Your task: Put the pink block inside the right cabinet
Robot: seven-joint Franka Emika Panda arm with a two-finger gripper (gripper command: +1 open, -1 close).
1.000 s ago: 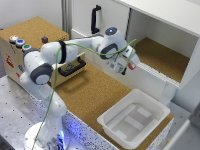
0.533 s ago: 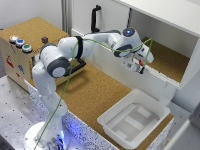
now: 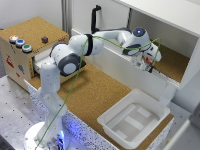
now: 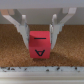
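The pink block [image 4: 38, 46] is a small pinkish-red cube with a dark letter on its face. It sits between my gripper's fingers [image 4: 22, 27] in the wrist view, above brown cork floor. In the exterior view my gripper [image 3: 146, 63] is at the front edge of the right cabinet [image 3: 172, 64], a white-walled compartment with a cork floor. The gripper is shut on the block, which shows only as a speck of red [image 3: 146, 61] there.
A shallow white plastic bin [image 3: 134, 118] stands on the cork table in front of the cabinet. The white door with the black handle [image 3: 95, 19] is at the exterior view's left of the compartment. A wooden box [image 3: 30, 42] with buttons and a small dark cube [image 3: 44, 39] stands far left.
My arm has swung toward the exterior view's right, carrying the pink block from in front of the door to the right cabinet's opening.
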